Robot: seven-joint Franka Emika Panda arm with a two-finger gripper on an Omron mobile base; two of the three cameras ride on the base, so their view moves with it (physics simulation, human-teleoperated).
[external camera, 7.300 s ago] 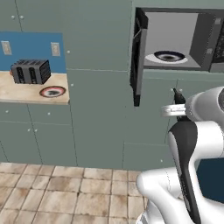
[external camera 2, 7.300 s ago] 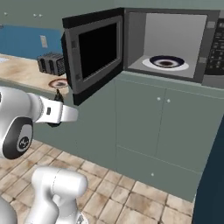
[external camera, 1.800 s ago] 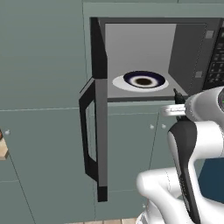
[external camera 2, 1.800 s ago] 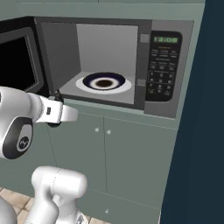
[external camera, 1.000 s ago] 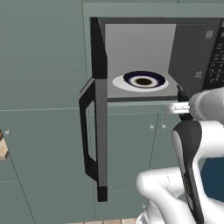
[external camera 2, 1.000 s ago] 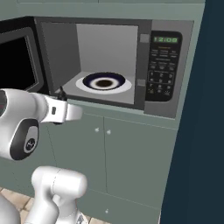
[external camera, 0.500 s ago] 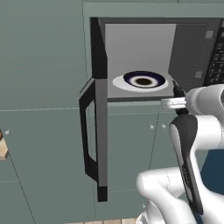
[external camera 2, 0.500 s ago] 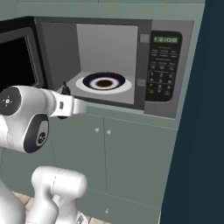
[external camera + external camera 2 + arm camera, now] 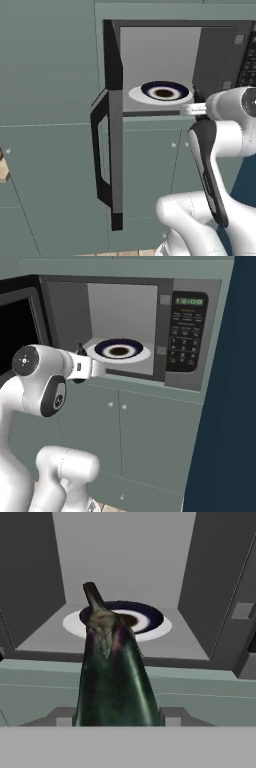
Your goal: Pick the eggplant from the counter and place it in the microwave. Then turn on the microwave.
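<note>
- Just ahead of the gripper [image 9: 116, 716] sits the open microwave [image 9: 165, 331], its cavity facing the hand and its door [image 9: 112, 150] swung out to the left side of the opening.
- The gripper is clamped on the eggplant [image 9: 114, 677]: in the hand view the dark purple body sits between the two fingers [image 9: 172, 716], stem end pointing forward into the cavity.
- Beyond the stem, well inside, lies the white turntable plate with a dark ring [image 9: 150, 628]; the eggplant is not yet over it, and the hand appears to be at or just short of the cavity's front sill.
- In the right base view the wrist is level with the cavity floor, close to the left side of the opening.
- Risk, as I judge it: the eggplant looks to ride low, so a straight push could catch its underside or the fingers on the front sill, twisting the eggplant in the grip.
- Risk: letting go too early would drop it on the sill or down the cabinet front [image 9: 145, 436] below, instead of onto the plate.
- Risk: the eggplant is long and rounded; set down on the plate's edge it may roll toward the door side and block closing.
- Risk: the open door stands out to the left of the arm, and a sideways swing could knock it.
- The keypad [image 9: 185, 331] to the right of the cavity is untouched; the door must be shut first.
</note>
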